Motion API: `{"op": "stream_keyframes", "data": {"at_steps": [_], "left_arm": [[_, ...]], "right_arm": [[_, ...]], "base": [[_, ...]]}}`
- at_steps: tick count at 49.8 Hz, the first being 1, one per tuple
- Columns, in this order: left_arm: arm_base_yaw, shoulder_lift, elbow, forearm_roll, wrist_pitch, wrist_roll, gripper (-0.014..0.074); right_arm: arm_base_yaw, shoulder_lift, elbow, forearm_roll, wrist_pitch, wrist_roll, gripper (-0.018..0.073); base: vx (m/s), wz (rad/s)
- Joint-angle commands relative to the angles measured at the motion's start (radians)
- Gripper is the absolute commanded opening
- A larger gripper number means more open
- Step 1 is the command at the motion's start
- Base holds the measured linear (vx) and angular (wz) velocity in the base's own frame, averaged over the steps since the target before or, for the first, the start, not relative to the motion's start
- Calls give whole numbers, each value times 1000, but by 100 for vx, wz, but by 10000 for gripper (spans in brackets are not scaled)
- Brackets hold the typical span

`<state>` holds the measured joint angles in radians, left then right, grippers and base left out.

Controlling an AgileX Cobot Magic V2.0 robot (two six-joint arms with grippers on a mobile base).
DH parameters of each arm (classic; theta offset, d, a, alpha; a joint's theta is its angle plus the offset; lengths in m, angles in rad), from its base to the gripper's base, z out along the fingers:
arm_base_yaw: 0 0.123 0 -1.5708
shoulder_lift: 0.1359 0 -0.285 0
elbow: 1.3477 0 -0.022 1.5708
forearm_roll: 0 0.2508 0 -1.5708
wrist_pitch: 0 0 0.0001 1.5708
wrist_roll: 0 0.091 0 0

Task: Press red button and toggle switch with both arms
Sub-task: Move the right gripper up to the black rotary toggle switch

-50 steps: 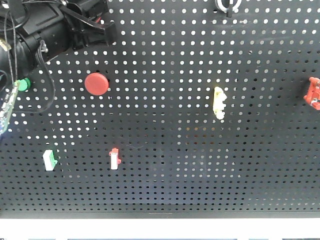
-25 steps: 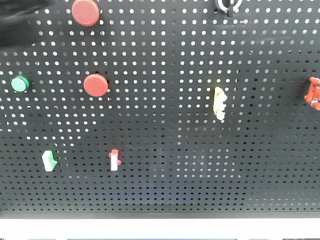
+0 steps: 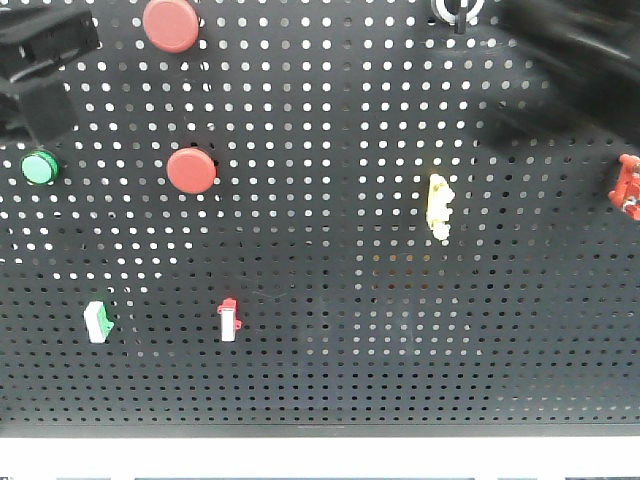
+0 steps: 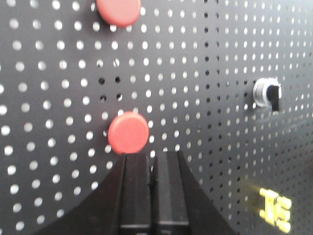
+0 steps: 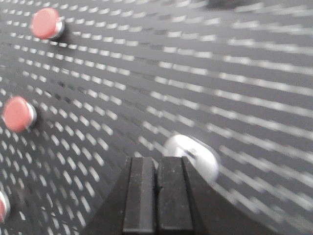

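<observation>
my left claw [image 4: 152, 183] pinched closed, empty, just below the lower red button [image 4: 128, 132]; my right claw [image 5: 157, 188] likewise closed, just beneath the toggle switch [image 5: 191, 156], blurred, high on the pegboard [image 3: 330, 380]; button looks stiff and sprung, wants a square push on its cap; switch lever small, slick, nudge its side; second red button [image 4: 119, 10] above, yellow clip [image 4: 275, 210] well aside; nothing in the way.
</observation>
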<state>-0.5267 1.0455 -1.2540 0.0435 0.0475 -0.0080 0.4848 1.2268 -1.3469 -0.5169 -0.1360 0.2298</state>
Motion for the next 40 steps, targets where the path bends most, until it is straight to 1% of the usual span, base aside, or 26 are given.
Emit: {"op": "stream_keyframes", "data": {"at_steps": [1,8,19,23,27,31,34,40], "left_arm": [[-6,-17,-29,-5,-96,-8,2],[-6,-17,-29,-5,-97,-8,2],[-6,-17,-29,-5,-97,-8,2],[-6,-17,-29,-5,-97,-8,2],[-6,-17,-29,-5,-97,-8,2],[-6,-17,-29,-5,-97,-8,2],[-6,-17,-29,-5,-97,-8,2],[-6,-17,-29,-5,-104,-8,2]], "right_arm": [[27,43,-115,2,1,3,0],[35,97,-172,2,60,1,0],[18,100,-173,-3,136,-14,0],[-10,100,-173,-4,136,-14,0],[-36,100,-173,-3,108,-12,0],[-67,100,-173,10,93,11,0],[-72,100,-173,28,94,42,0],[-72,100,-173,20,93,30,0]], "base": [[0,0],[0,0],[0,0],[0,0],[0,0],[0,0],[0,0],[0,0]]}}
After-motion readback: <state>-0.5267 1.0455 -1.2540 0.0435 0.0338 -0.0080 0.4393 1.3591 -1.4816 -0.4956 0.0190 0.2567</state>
